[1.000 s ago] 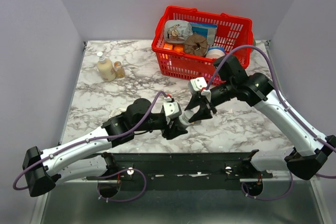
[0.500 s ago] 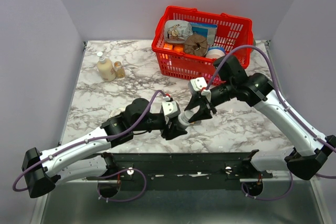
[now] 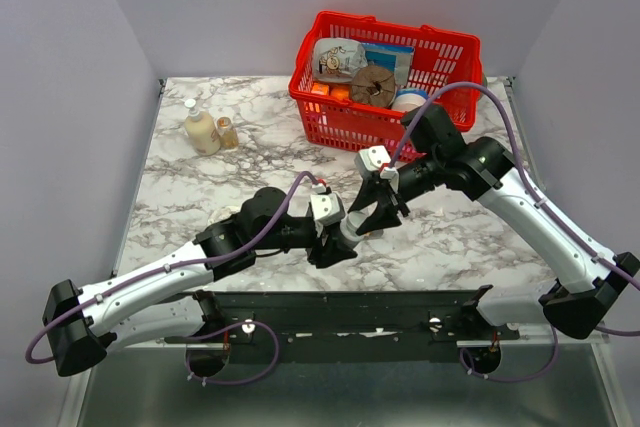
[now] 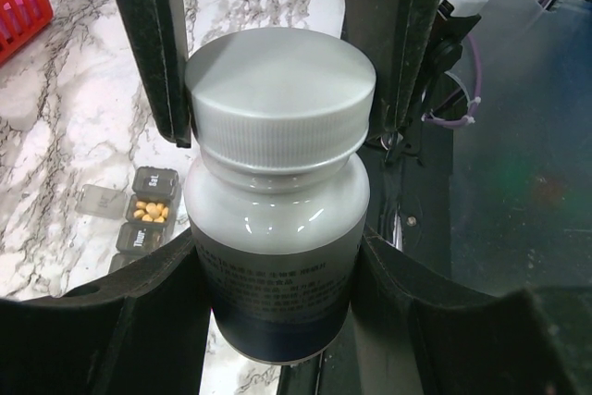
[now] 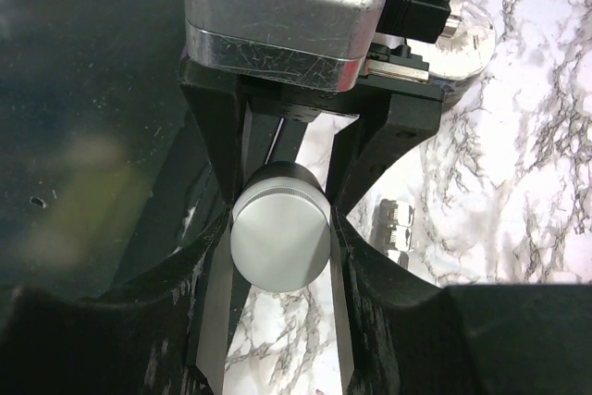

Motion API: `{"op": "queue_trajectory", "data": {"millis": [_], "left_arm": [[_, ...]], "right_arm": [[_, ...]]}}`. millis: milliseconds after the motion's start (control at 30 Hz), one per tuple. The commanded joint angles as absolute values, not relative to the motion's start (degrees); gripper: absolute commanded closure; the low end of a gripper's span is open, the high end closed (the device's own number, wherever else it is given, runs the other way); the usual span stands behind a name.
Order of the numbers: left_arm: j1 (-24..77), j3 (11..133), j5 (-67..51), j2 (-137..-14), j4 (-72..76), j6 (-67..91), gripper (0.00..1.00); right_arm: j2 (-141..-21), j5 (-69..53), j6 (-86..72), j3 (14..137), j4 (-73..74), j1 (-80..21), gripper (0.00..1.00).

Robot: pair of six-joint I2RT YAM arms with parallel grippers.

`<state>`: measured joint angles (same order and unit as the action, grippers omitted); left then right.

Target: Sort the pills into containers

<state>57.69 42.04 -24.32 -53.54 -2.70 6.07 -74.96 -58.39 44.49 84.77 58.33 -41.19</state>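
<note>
Near the near edge of the bench (image 4: pixel 55 108), the containers (image 4: pixel 137 236) lie flat below the left gripper (image 4: pixel 277 261), row roughly parallel to the bottle (image 4: pixel 277 219) it clamps; the right gripper (image 5: pixel 280 238) pinches the cap (image 5: pixel 280 240).

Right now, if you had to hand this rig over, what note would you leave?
Left pincer: shut on the pill bottle, held off the table.
Right pincer: shut on its white cap.
Pill organizer lies on the marble table nearby, one compartment open with yellow pills inside.
Done: bottle lifted, cap gripped.
Left: get the cap off, portion pills into the other compartments.
</note>
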Motion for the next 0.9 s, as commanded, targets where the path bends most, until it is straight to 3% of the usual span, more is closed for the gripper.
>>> {"op": "queue_trajectory", "data": {"millis": [0, 700, 867], "left_arm": [[57.2, 42.5, -25.7, -51.2, 5.8, 6.5, 1.0], [56.5, 44.0, -26.2, -52.5, 3.2, 6.3, 1.0], [53.9, 44.0, -31.4, -52.5, 5.2, 8.5, 1.0]], "right_arm": [[-75.7, -58.7, 43.4, 83.6, 60.3, -41.2, 0.71], [-76.9, -59.5, 45.9, 82.9, 62.3, -41.6, 0.7], [-76.9, -60.5, 51.5, 81.9, 65.3, -42.8, 0.69]]}}
